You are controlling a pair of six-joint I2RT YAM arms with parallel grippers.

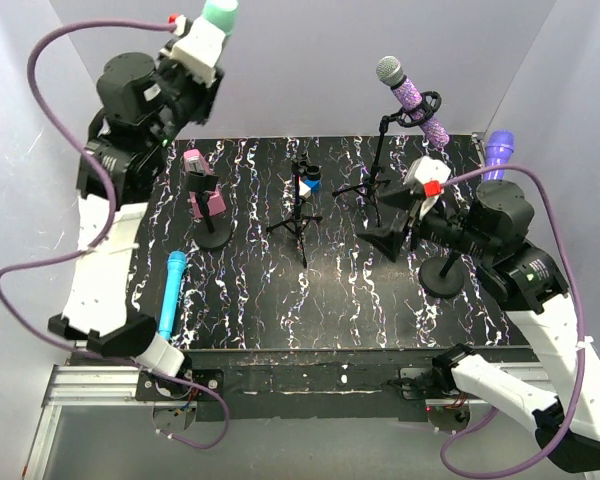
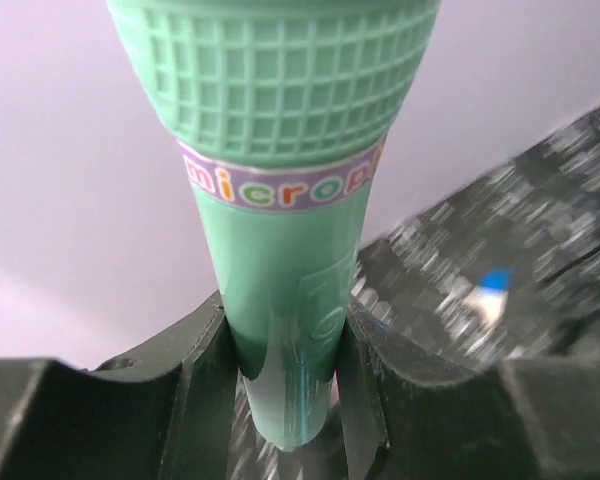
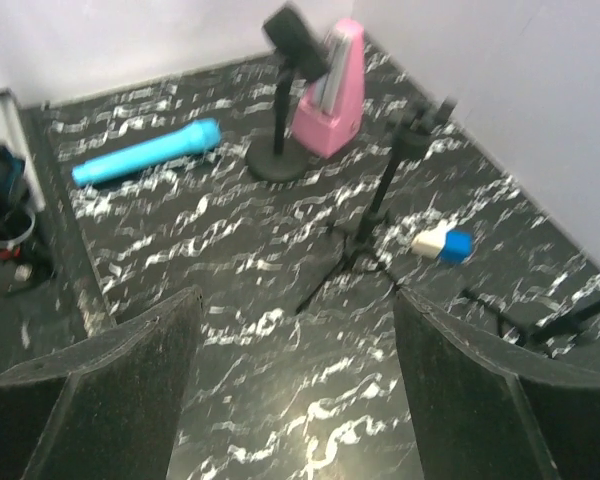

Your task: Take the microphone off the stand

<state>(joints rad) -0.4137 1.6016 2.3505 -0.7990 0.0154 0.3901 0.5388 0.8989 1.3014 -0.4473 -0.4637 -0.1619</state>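
- Removal step judged as good as done: green ribbed-plastic toy microphone (image 1: 220, 12) held high above and behind the short black round-based stand (image 1: 213, 238), well clear of its clip.
- Pinched at the handle, head upward, between both black fingers (image 2: 205, 380) of the left gripper (image 2: 285, 385), below the lettered band.
- Clip on that stand looks empty from the right wrist view, with a pink wedge-shaped block (image 3: 332, 100) just beside the stand.
- Well to the right of the stand: right gripper (image 3: 295, 390), jaws spread wide, holding nothing, hovering over the black white-veined tabletop (image 1: 280, 300).
- Just in front of the stand, lying flat: a cyan plastic microphone (image 1: 172, 293), untouched.
- Far right of the stand and further back: a sparkly purple microphone (image 1: 412, 95) clipped into a tall black tripod stand (image 1: 378, 170). Cannot tell whether that one also belongs to the task.
- Next move, as a judgement: lower the green microphone to a bare patch of tabletop in front of the stand, away from the cyan one, and release only once the handle rests down.
- Worth watching: smooth, tapered handle, so likely to slip through the pinch if swung quickly.
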